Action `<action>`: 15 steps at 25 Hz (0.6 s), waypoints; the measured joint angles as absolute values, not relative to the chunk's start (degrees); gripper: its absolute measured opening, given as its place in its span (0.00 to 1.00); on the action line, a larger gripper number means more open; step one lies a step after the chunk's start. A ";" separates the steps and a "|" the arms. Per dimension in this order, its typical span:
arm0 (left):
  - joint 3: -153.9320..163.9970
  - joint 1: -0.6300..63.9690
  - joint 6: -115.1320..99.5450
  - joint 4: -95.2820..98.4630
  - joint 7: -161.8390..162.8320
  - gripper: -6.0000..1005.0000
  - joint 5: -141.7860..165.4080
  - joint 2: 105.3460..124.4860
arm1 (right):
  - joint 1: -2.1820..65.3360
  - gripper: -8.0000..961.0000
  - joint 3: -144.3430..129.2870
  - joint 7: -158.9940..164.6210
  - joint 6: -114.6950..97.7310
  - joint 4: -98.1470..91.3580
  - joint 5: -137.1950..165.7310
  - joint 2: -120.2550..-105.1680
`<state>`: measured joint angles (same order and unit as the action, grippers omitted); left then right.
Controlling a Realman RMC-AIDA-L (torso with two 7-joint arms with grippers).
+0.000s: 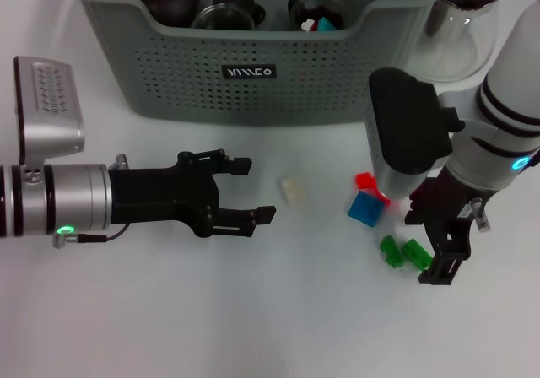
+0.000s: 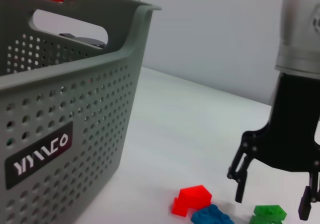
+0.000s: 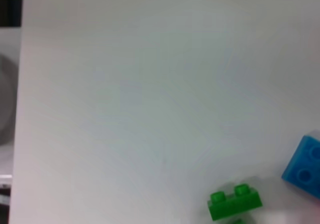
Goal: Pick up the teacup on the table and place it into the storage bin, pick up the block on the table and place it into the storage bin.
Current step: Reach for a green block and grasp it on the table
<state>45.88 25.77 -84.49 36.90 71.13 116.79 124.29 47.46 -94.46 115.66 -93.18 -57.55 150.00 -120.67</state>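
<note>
Head view, near to far. Right gripper (image 1: 434, 256), at about 4 o'clock on the white table (image 1: 278, 310): fingers pointing down, spread apart and holding nothing, tips just above the tabletop beside two green blocks (image 1: 403, 251). The left wrist view shows the same gripper (image 2: 274, 205) straddling a green block (image 2: 269, 213). Left gripper (image 1: 253, 191), at 9 o'clock: held level, its two black fingers set wide apart with nothing between them, pointing toward a small cream block (image 1: 291, 190) lying just beyond the fingertips. Blue block (image 1: 365, 207) and red block (image 1: 368, 184), touching one another, at 3 o'clock, just inward of the right gripper; the right wrist view shows a green block (image 3: 235, 201) near the blue block (image 3: 304, 166). Storage bin (image 1: 253, 83), at 12 o'clock: grey-green, perforated walls, black label facing the robot, dark cups (image 1: 228, 7) and small coloured pieces inside. Clear glass pot (image 1: 460, 24), at 1 o'clock, just beside the bin's right end.
</note>
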 joint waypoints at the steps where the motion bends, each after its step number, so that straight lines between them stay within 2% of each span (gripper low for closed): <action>1: 45.87 25.80 -84.29 36.76 71.31 0.86 116.64 124.28 | 47.62 0.93 -94.49 115.19 -92.96 -57.16 150.01 -120.65; 15: 45.88 26.21 -84.00 36.74 73.09 0.86 115.25 124.28 | 47.96 0.93 -97.07 112.44 -91.93 -56.99 150.19 -120.67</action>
